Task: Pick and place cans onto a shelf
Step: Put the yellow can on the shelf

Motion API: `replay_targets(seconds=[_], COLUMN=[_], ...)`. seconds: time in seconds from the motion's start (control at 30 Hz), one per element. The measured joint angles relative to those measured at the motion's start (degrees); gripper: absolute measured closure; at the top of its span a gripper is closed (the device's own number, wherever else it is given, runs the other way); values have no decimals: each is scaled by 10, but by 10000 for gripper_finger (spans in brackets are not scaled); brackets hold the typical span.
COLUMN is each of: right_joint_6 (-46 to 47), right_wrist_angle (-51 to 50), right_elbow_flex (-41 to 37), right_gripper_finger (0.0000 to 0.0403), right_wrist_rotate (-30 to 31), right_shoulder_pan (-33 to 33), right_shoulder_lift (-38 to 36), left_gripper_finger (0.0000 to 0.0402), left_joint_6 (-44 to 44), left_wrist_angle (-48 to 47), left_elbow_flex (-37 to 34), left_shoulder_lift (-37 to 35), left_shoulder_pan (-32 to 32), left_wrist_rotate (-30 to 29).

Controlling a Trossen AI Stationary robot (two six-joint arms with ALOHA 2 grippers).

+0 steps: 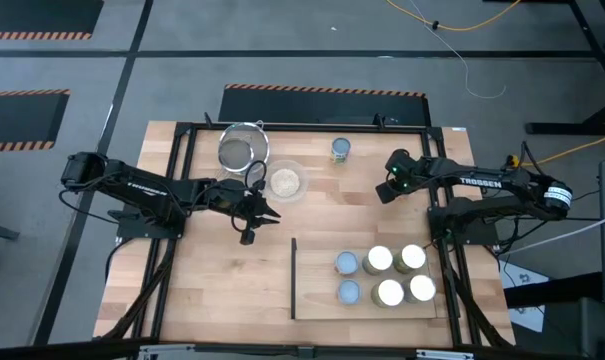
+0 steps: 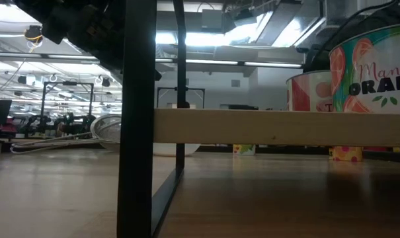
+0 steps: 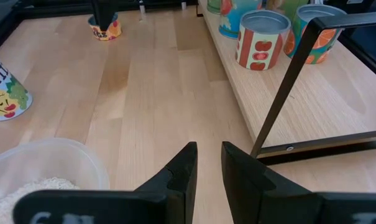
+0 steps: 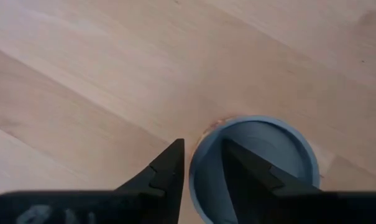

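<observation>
Cans: six sit clustered on the shelf point(image 1: 317, 300); one can point(image 1: 341, 149) stands alone at the table's far edge. Right gripper point(image 4: 203, 165), over a blue-topped can point(image 4: 256, 158), fingers slightly apart, holds nothing. Left gripper point(image 1: 265, 212) idles beside the grain bowl point(image 1: 286, 181), fingers narrowly apart.

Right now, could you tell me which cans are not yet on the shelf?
The can standing alone near the table's far edge, right of the glass bowl, and the one under the right gripper; the other six sit together on the shelf.

left hand point(image 3: 207, 163) nearly closed, right hand point(image 4: 201, 163) likewise
</observation>
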Motion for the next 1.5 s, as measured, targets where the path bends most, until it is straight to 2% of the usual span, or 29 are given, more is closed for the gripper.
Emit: replay_targets(seconds=[0.3,0.57,0.73,0.87,1.03,1.13,1.33,1.5], right_joint_6=[-3,-51,-107,-109,-112,-112,-197,-239], right_wrist_angle=[8,41,111,186,282,314,315,315], right_elbow_flex=[-12,-13,-16,-16,-15,-6,39,88], right_gripper_finger=[300,382,386,387,390,390,390,390], right_wrist_rotate=[3,-4,-100,-178,-249,-266,-268,-254], right_shoulder_pan=[0,0,3,16,41,62,126,188], right_shoulder_lift=[-1,0,1,1,1,1,5,38], left_gripper_finger=[335,335,335,335,335,335,335,335], left_joint_6=[0,-13,-14,-14,-14,-14,-14,-14], left_wrist_angle=[0,25,70,106,135,138,138,139], left_elbow_flex=[0,0,0,0,0,0,0,0], left_shoulder_lift=[0,0,0,0,0,0,0,0], left_shoulder_pan=[0,0,0,0,0,0,0,0], left_wrist_rotate=[0,0,0,0,0,0,0,0])
